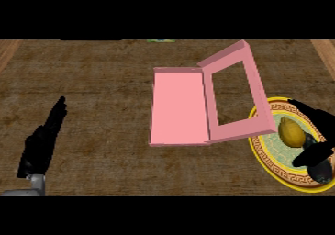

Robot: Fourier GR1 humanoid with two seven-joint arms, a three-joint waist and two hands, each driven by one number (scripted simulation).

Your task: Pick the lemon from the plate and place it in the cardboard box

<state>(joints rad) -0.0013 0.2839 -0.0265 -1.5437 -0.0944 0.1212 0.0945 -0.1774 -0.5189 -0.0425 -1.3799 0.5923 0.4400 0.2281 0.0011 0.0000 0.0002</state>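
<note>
Grasp step: right hand (317,148) over plate (271,164) at table's right edge, fingers still open around lemon (291,132), not lifted. Left hand (41,146) resting, fingers straight. Next: close, lift, carry left into pink box (178,108).

Left hand (40,149): showing as a uniform black, slim and elongated, tapering toward narrow fingertips.
Left forearm (36,184): showing light grey where it is meeting the hand, with a short cylindrical wrist section and a paler band near the lower edge.
Right hand (320,151): showing as matte black, with thick rounded fingers (317,172) and no visible markings.
Surface finish: appearing plain, with no visible cables, screws or labels.
</note>
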